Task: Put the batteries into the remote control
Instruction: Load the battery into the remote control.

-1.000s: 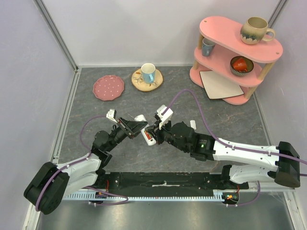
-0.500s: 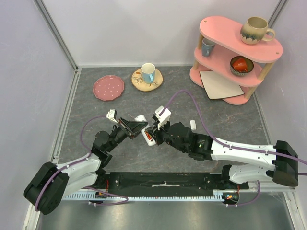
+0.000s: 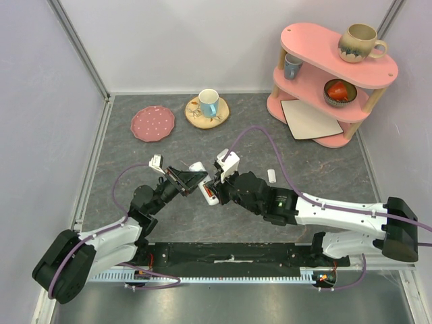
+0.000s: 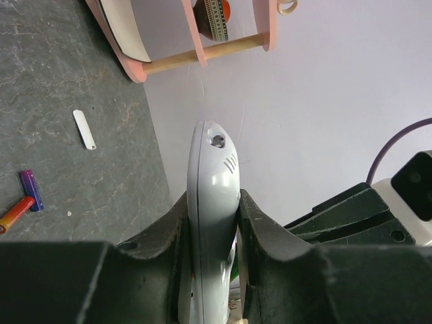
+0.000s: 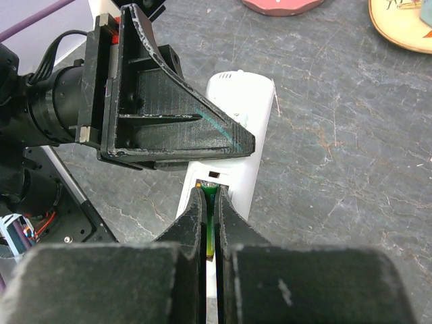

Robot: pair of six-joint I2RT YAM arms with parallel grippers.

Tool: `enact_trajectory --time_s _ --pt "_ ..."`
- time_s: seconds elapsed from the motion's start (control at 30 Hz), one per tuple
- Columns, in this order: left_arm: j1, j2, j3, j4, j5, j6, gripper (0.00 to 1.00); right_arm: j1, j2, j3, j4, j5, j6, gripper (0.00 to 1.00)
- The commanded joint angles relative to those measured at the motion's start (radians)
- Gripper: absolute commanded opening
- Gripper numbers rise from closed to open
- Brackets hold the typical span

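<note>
My left gripper (image 3: 185, 179) is shut on the white remote control (image 3: 200, 174) and holds it on edge above the table; its fingers (image 4: 165, 233) clamp the remote (image 4: 213, 169) on both sides. My right gripper (image 3: 217, 185) is shut on a green battery (image 5: 210, 214). The battery's tip is at the open rear recess of the remote (image 5: 239, 108), just below the left gripper's finger (image 5: 169, 115). A red-orange battery (image 3: 210, 196) shows in the recess. A purple battery (image 4: 30, 190) and a red-orange battery (image 4: 15, 213) lie loose on the table.
A small white cover strip (image 3: 271, 175) lies on the table behind my right arm. A pink dotted plate (image 3: 152, 123) and a cup on a saucer (image 3: 208, 104) sit at the back. A pink three-level shelf (image 3: 331, 67) with mugs and a bowl stands back right.
My right arm has edged down with the green battery. My left gripper holds the remote nearly still.
</note>
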Motion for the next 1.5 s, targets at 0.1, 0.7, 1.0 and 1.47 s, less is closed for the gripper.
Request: enact_trajectory --time_s 0.1,0.7,1.0,1.47 --pt "-0.005 -0.038 0.009 0.088 -0.048 0.026 0.02 0.008 0.033 0.060 -0.146 -0.010 0.053 0.00" --pt "-0.008 -0.125 -0.003 0.047 -0.105 0.072 0.02 0.006 0.068 0.074 -0.232 0.013 0.153 0.00" --pt "-0.011 -0.119 -0.006 0.044 -0.098 0.070 0.02 0.006 0.074 0.091 -0.241 0.015 0.162 0.11" --pt "-0.016 -0.105 -0.004 0.045 -0.084 0.069 0.02 0.008 0.090 0.121 -0.249 0.007 0.160 0.19"
